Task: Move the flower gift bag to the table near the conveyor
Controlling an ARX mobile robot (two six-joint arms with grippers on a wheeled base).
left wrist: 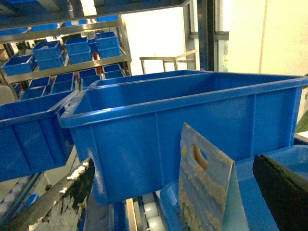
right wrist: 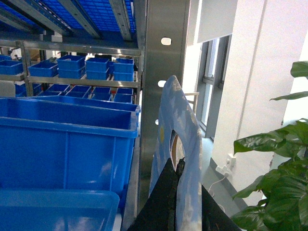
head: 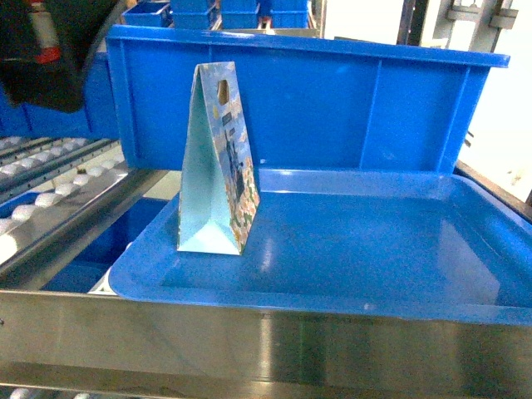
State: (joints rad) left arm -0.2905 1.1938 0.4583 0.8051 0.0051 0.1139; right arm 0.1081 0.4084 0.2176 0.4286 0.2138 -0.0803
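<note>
The gift bag [head: 218,166] stands upright on the left part of a blue tray [head: 349,295]. Its narrow pale side faces the head camera and its printed face is turned to the right. Just behind it is the wall of a big blue bin [head: 332,108]. To the left, the conveyor [head: 50,195] runs its white rollers down a slope, and a steel rail [head: 266,349] crosses in front of the tray.

My left claw [left wrist: 178,190] is spread wide. Its scuffed finger [left wrist: 72,192] is low on the left of my wrist view and the black one low on the right. The bag, with its cut-out handle hole, rises between them, and neither finger touches it. In the head view only my dark left arm [head: 41,50] shows, up in the top left corner.

My right claw [right wrist: 185,204] is pinched on a pale blue bag [right wrist: 185,144]. It is seen nearly edge-on, so I take it for a second gift bag but cannot be sure. It stands up in front of a steel post [right wrist: 163,72], with a leafy plant [right wrist: 274,163] off to the right.
</note>
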